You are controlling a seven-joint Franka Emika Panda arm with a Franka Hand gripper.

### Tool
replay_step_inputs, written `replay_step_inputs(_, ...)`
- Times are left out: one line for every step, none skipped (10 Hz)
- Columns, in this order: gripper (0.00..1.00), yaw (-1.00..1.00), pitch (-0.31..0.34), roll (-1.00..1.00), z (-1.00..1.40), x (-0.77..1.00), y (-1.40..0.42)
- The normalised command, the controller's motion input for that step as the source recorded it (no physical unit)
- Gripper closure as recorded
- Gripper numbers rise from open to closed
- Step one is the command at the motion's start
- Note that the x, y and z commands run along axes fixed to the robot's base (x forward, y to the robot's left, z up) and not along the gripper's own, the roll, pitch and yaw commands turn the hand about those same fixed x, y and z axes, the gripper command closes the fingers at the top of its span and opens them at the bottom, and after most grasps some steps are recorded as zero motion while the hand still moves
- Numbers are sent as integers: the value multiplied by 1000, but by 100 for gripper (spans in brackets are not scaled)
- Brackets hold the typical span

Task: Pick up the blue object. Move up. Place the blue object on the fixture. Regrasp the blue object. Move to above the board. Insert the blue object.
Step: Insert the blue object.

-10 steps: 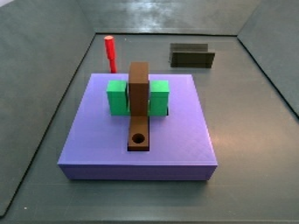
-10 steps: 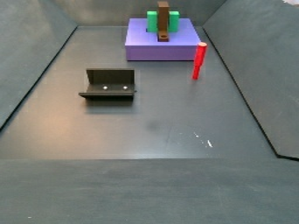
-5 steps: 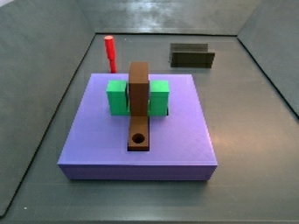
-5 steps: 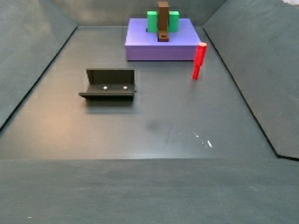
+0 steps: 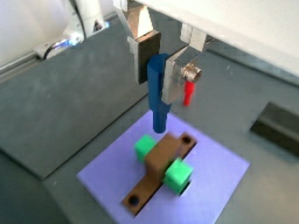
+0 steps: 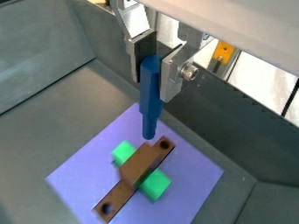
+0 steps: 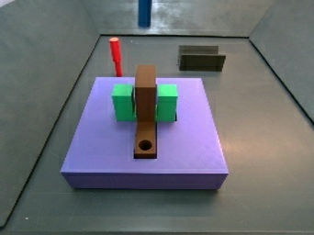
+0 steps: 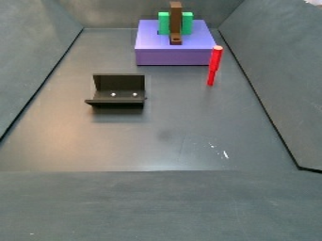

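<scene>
I see the gripper (image 5: 159,59) clamped on the blue peg (image 5: 158,92), high above the board (image 6: 135,174); probably only insertion remains.

A purple platform (image 7: 185,151) lay on the grey floor (image 8: 164,141). Two green blocks (image 7: 124,102) stood on the platform, one at each side of its middle. A red peg (image 7: 117,56) stood upright on the floor, just beside the platform's edge.
</scene>
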Motion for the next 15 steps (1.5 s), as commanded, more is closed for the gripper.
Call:
replay_step_inputs(100, 0, 0, -111, -374, 0, -626)
replay_step_inputs(100, 0, 0, -137, -346, 0, -434)
replay_step_inputs(100, -29, 9, -106, -343, 0, -371)
replay_step_inputs(100, -11, 0, -80, -243, 17, -203)
replay_step_inputs(100, 0, 0, -14, -297, 123, -174)
replay_step_inputs(100, 0, -11, -66, -337, 214, -86)
replay_step_inputs(100, 0, -16, -59, -383, 226, -31)
replay_step_inputs(100, 0, -41, -73, -377, 189, -17)
replay_step_inputs(100, 0, -34, -81, -229, 100, -69)
replay_step_inputs(100, 0, -31, -47, -243, 3, -20)
replay_step_inputs(100, 14, 0, 0, -89, 0, -17)
replay_step_inputs(100, 0, -13, 0, 0, -60, -9)
replay_step_inputs(100, 0, -54, -124, 0, 129, -29)
replay_step_inputs(100, 0, -84, -40, -46, 280, -34)
replay_step_inputs(100, 0, -146, 0, -77, 234, -46)
